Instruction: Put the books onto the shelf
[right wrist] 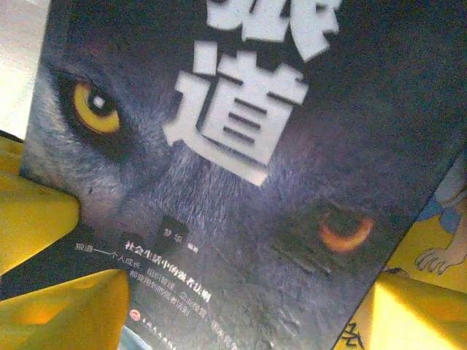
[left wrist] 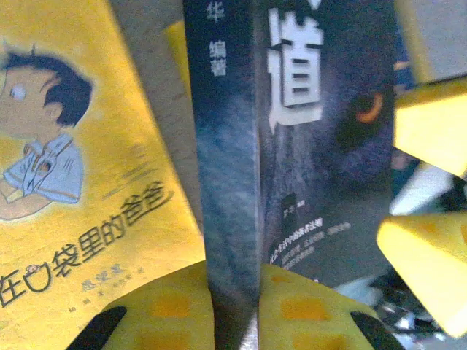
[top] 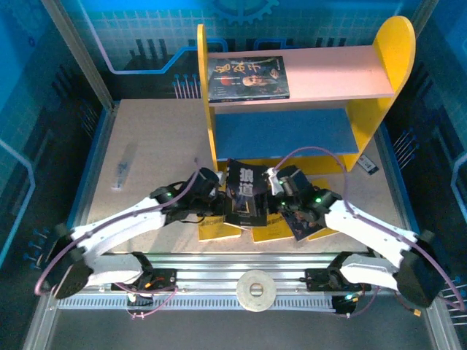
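**Top view:** The wolf-faced book is held above yellow books at the counter's 6 o'clock edge. The left gripper is at the book's 9 o'clock and the right gripper at its 3 o'clock. The shelf stands at 12 o'clock, with one dark book already on its pink board.

**Left wrist view:** Yellow pads pinch the book's spine.

**Right wrist view:** The right gripper's fingers are spread either side of the cover; whether they touch it cannot be told.

The step likely goes best with a firm spine pinch, a lift clear of the yellow books, then a carry toward 12 o'clock onto bare board.
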Controlling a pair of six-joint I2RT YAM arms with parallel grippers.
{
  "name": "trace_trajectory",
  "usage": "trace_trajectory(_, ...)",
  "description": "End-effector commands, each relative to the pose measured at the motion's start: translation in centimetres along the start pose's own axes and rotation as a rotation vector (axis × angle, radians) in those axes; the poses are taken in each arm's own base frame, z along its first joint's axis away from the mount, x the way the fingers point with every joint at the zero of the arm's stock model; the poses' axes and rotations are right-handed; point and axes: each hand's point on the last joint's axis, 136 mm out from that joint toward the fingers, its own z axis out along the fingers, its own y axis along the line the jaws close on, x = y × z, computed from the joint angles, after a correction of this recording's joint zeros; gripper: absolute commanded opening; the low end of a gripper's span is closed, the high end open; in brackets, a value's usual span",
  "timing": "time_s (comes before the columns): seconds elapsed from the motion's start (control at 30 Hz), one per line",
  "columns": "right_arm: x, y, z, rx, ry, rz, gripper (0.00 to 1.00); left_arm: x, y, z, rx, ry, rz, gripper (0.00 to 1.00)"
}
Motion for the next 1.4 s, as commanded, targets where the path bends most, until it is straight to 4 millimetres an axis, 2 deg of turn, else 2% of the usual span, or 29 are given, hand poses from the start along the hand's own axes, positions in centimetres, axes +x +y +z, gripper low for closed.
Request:
trace_trajectory(0.0,-3.0,2.3,-5.0,-0.058,-0.110,-0.077,0.86,-2.0,-5.6,-6.6,0.195,-0.103,0.178,0.00)
trace_trajectory(0.1,-4.5,3.4,-8.6,-0.089,-0.203,-0.103,0.88,-2.5,-7.7,-10.6,0.273,-0.148,0.226,0.00)
trace_trajectory(0.17,-6.0,4.8,-11.7,-0.131,-0.287,-0.127,0.90,-3.0,-8.9,-12.7,0.311,-0.185,0.234,0.00)
trace_trajectory(0.33,-6.9,6.1,-16.7,-0.158,-0.398,-0.134,0.94,-4.7,-12.2,-16.3,0.397,-0.256,0.235,0.00)
trace_trajectory(0.4,-7.2,6.6,-18.5,-0.176,-0.435,-0.130,0.95,-5.9,-14.4,-18.1,0.437,-0.286,0.254,0.00)
trace_trajectory(0.53,-8.2,7.9,-21.7,-0.213,-0.520,-0.125,0.98,-9.3,-18.9,-21.7,0.484,-0.403,0.295,0.00)
trace_trajectory(0.67,-9.5,9.2,-25.0,-0.237,-0.602,-0.110,1.00,-13.7,-22.9,-25.0,0.539,-0.555,0.279,0.00)
trace_trajectory(0.8,-11.2,10.7,-27.8,-0.260,-0.665,-0.129,1.00,-17.3,-26.9,-27.2,0.594,-0.653,0.310,0.00)
trace_trajectory(0.97,-14.1,12.6,-29.4,-0.298,-0.730,-0.158,1.00,-21.0,-30.4,-29.2,0.628,-0.786,0.358,0.00)
trace_trajectory(1.13,-17.7,14.2,-30.4,-0.318,-0.785,-0.190,1.00,-24.6,-32.0,-30.2,0.617,-0.923,0.371,0.00)
trace_trajectory(1.27,-21.3,14.6,-30.8,-0.345,-0.828,-0.175,1.00,-29.1,-30.9,-29.5,0.690,-0.940,0.245,0.00)
trace_trajectory(1.37,-24.5,14.5,-30.8,-0.431,-0.841,-0.123,1.00,-32.3,-29.5,-29.3,0.754,-0.944,0.160,0.00)
